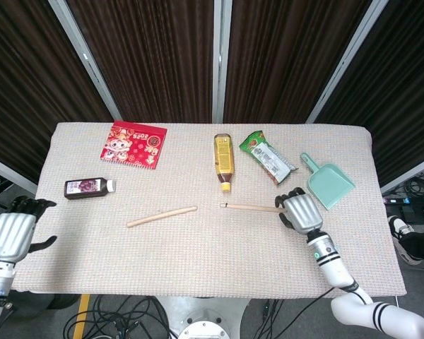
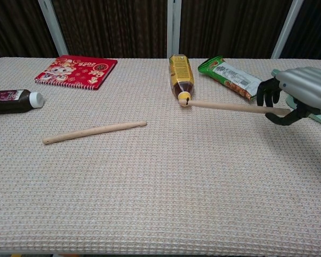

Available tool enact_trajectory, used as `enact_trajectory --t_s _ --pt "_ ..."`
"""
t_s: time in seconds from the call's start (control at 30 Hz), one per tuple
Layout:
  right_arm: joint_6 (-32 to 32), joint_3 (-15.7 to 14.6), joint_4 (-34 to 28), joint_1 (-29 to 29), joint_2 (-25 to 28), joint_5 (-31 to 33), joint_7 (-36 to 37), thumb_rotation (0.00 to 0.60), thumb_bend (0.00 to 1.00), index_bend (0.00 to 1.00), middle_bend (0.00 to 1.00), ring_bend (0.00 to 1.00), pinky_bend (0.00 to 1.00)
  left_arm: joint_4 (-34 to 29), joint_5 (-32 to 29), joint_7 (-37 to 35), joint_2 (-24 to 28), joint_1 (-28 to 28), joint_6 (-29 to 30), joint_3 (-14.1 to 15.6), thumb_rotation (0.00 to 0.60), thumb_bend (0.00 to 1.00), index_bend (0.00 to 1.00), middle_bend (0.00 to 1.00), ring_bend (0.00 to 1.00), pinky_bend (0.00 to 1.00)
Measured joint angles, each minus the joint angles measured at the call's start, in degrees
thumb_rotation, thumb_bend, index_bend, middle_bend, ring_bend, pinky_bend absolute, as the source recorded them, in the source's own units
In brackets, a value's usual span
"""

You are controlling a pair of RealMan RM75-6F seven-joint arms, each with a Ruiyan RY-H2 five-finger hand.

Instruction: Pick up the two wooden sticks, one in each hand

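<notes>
My right hand (image 1: 302, 212) (image 2: 297, 93) grips the butt end of one wooden stick (image 1: 249, 207) (image 2: 224, 106) and holds it lifted above the cloth, its tip pointing left toward the yellow bottle's cap. The other wooden stick (image 1: 162, 216) (image 2: 93, 131) lies flat on the table, left of centre. My left hand (image 1: 13, 234) hangs off the table's left edge with fingers apart and nothing in it, well short of the lying stick. The chest view does not show the left hand.
A yellow bottle (image 1: 224, 162) (image 2: 181, 79) lies at centre back, a green snack packet (image 1: 267, 157) (image 2: 234, 78) right of it and a teal dustpan (image 1: 328, 181) at far right. A red notebook (image 1: 133, 144) (image 2: 76, 71) and dark bottle (image 1: 89, 187) (image 2: 14, 101) sit left.
</notes>
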Motion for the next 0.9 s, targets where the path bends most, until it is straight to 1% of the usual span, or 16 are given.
enact_trajectory --t_s 0.1,0.17,0.3,0.43,0.53,0.63,0.77,0.9 --pt "1.6 1.0 -4.4 -0.2 4.5 -0.5 0.3 0.6 0.6 0.64 0.63 0.42 0.29 -0.8 -1.9 1.3 -1.4 -3.1 -3.7 -1.6 0.6 0.12 0.41 0.44 0.52 0.53" --pt "2.6 1.8 -7.2 -0.5 7.8 -0.7 0.5 0.6 0.6 0.64 0.63 0.42 0.29 -1.1 -4.1 3.1 -3.4 -5.5 -6.5 -2.7 0.6 0.12 0.41 0.45 0.57 0.6" --pt "4.5 3.3 -11.4 -1.2 13.3 -0.4 0.6 0.6 0.6 0.64 0.63 0.42 0.29 -0.8 -8.8 7.7 -8.5 -9.6 -11.2 -4.2 0.6 0.13 0.42 0.47 0.64 0.69" --pt "6.4 4.2 -14.2 -2.6 17.0 0.6 1.2 0.6 0.6 0.64 0.63 0.42 0.29 0.8 -13.1 12.9 -14.7 -13.3 -14.4 -5.1 0.6 0.13 0.43 0.48 0.67 0.71" --pt "6.7 4.1 -14.5 -3.2 17.7 1.2 2.1 0.6 0.61 0.64 0.63 0.42 0.29 2.7 -16.1 15.9 -18.9 -15.7 -16.2 -5.4 0.6 0.14 0.43 0.49 0.69 0.73" --pt "6.2 3.7 -13.9 -3.4 17.7 1.4 2.9 0.6 0.62 0.64 0.63 0.42 0.29 5.1 -18.9 18.1 -22.7 -17.9 -17.9 -5.7 0.6 0.18 0.45 0.5 0.71 0.76" --pt "5.4 2.9 -13.0 -3.4 17.4 1.5 3.6 0.6 0.62 0.64 0.63 0.42 0.29 8.7 -22.8 19.7 -26.2 -20.4 -20.2 -6.0 0.6 0.22 0.46 0.5 0.72 0.78" --pt "4.9 2.6 -12.3 -3.2 17.0 1.4 4.2 0.6 0.62 0.64 0.63 0.42 0.29 11.2 -26.1 22.5 -28.4 -22.2 -21.5 -5.9 0.6 0.23 0.46 0.5 0.72 0.79"
